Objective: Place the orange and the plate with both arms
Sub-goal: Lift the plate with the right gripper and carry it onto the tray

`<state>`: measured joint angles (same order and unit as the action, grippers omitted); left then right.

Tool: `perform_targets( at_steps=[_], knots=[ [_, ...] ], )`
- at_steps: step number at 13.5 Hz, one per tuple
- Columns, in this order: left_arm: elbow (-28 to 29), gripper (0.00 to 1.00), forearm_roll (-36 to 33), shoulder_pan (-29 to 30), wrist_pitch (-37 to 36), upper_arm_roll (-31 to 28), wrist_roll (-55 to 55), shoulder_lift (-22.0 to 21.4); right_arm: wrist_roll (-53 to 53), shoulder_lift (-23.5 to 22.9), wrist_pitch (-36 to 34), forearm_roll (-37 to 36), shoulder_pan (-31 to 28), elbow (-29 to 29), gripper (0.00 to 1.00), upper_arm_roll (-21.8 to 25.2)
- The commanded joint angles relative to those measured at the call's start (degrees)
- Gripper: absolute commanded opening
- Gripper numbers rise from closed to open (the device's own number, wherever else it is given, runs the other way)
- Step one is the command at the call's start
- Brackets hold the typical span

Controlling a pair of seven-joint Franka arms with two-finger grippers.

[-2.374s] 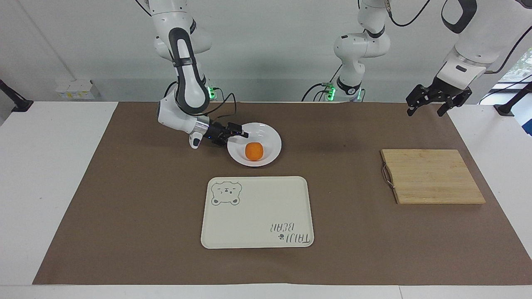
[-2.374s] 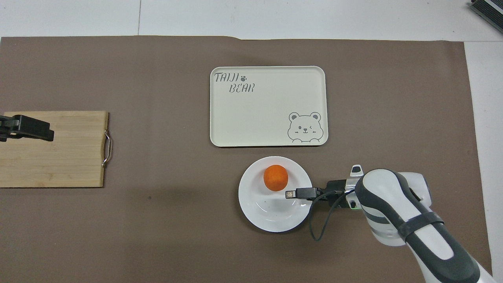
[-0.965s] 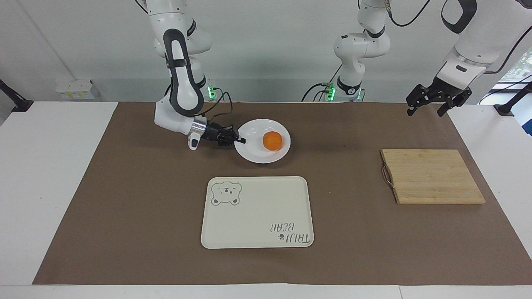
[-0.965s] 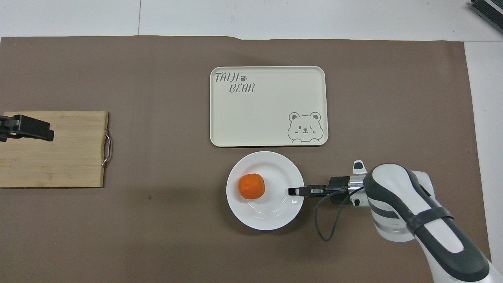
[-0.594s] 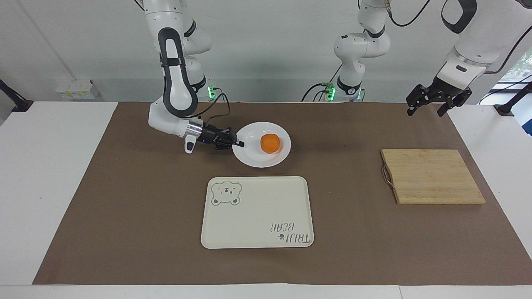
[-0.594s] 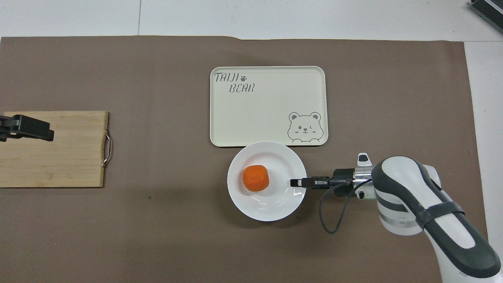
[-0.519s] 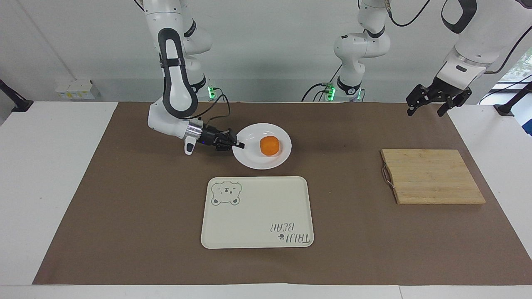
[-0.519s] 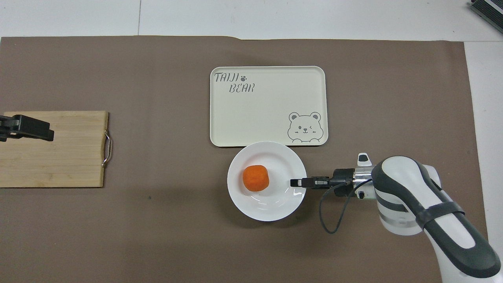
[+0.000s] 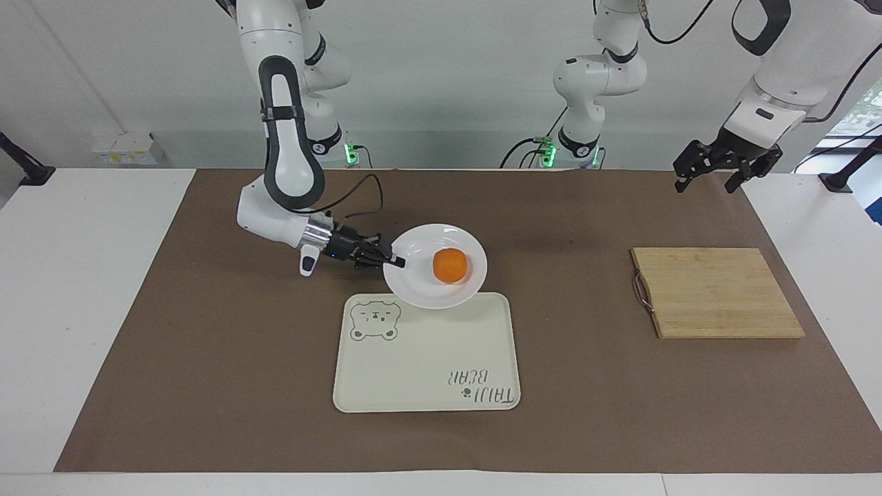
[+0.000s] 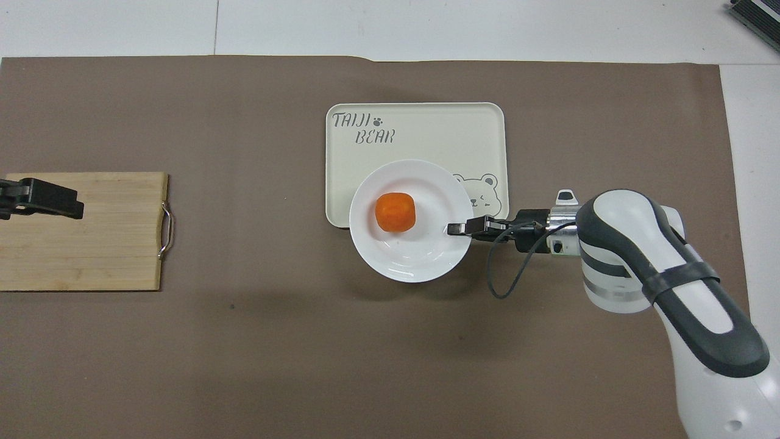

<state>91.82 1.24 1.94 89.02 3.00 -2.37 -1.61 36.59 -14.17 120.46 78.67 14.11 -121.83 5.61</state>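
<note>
The white plate hangs in the air, part over the cream tray's edge nearest the robots. My right gripper is shut on the plate's rim at the side toward the right arm's end of the table. The orange sits on the plate near its middle. My left gripper waits open in the air over the wooden board, with nothing between its fingers.
The cream tray with a bear drawing lies mid-table, farther from the robots than the plate's shadow. A wooden cutting board with a metal handle lies toward the left arm's end. Brown paper covers the table.
My right gripper has lifted the plate with the orange off the table and carried it away from the robots, over the tray's edge. The left arm has not moved.
</note>
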Motion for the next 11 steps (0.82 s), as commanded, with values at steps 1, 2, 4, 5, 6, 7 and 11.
perform_targets(
  at_steps=[1, 2, 4, 5, 6, 7, 11],
  knots=[
    [1.0, 1.0, -0.7, 0.3, 0.8, 0.1, -0.4, -1.0, -7.2, -5.6, 0.2, -1.0, -0.7, 10.3, 0.0, -0.2],
    [1.0, 1.0, -0.7, 0.3, 0.8, 0.1, -0.4, -1.0, -9.8, -7.5, 1.3, -3.2, -0.7, 14.0, 0.0, -0.2],
    [1.0, 1.0, -0.7, 0.3, 0.8, 0.1, -0.4, -1.0, -13.8, -12.3, 2.0, -5.3, -1.2, 21.1, 0.0, -0.3],
    [0.9, 1.0, -0.7, 0.3, 0.8, 0.1, -0.4, -1.0, -13.9, -15.2, 2.2, -5.3, -2.1, 23.8, 0.0, -0.3],
    [1.0, 1.0, -0.7, 0.3, 0.8, 0.1, -0.4, -1.0, -14.1, -17.4, 2.4, -5.4, -2.2, 26.5, 0.0, -0.3],
    [1.0, 1.0, -0.7, 0.3, 0.8, 0.1, -0.4, -1.0, -14.1, -18.6, 2.6, -5.4, -2.0, 27.6, 0.0, -0.3],
    [1.0, 1.0, -0.7, 0.3, 0.8, 0.1, -0.4, -1.0, -11.7, -18.1, 2.4, -8.4, -1.8, 24.6, 0.0, -0.3]
  ],
)
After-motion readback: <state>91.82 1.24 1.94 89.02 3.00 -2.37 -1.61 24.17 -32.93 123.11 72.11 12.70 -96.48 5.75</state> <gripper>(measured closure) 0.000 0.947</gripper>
